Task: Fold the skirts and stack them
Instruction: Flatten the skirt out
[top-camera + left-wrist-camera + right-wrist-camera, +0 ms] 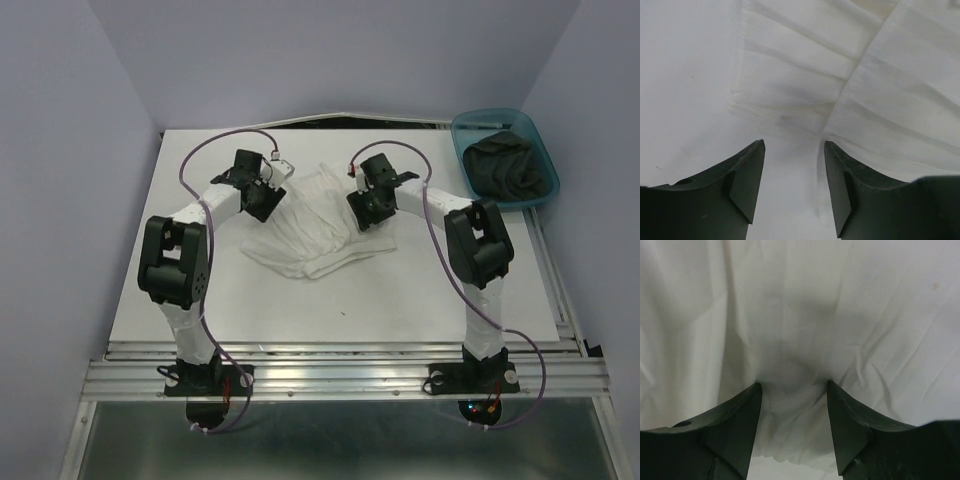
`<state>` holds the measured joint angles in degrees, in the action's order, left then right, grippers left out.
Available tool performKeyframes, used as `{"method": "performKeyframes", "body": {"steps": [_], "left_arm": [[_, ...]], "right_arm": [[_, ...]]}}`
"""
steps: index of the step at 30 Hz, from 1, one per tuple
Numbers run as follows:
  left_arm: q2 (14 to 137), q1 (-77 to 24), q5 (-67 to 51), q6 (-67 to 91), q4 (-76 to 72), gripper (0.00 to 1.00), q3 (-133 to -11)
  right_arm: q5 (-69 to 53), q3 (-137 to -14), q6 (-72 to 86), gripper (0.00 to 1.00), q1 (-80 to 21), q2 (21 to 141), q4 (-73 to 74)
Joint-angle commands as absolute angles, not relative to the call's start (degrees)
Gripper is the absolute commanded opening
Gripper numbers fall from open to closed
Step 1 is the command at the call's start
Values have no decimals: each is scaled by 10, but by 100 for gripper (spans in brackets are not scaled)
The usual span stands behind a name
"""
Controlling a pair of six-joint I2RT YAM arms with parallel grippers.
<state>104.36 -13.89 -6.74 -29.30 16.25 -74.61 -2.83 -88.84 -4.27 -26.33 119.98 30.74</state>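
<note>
White skirt (318, 238) lay spread and rumpled at centre of table (300, 310), pleated tiers showing. Judged light, limp and thin; likely to sag and slip on itself, so best pinched at a hem or waistband edge, through all layers.

Left gripper (794, 145) hung over its 10 o'clock edge, jaws apart, holding nothing. Right gripper (794, 384) at 2 o'clock, jaws spread, pressed into cloth that puckered between them; not yet pinched.

Charcoal skirt (510, 165) sat bunched in teal bin (458, 128) at table's 1 o'clock corner.

Arms hid white skirt's far corners overhead. Layer count unclear. Dots on the dark skirt too small to see.
</note>
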Motion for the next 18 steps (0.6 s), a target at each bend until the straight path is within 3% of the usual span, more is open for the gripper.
{"method": "performKeyframes", "body": {"steps": [1,8,18], "left_arm": [[1064,-142,-42,-330,142,60,-754],[1029,-149,-54,-388,149,54,-630],[834,-261,-154,-376,231,49,-494]], "right_arm": [[26,-925,-44,60,-262,1214,319],[53,-949,-100,62,-262,1252,287],[34,-987,-180,71,-262,1233,199]]}}
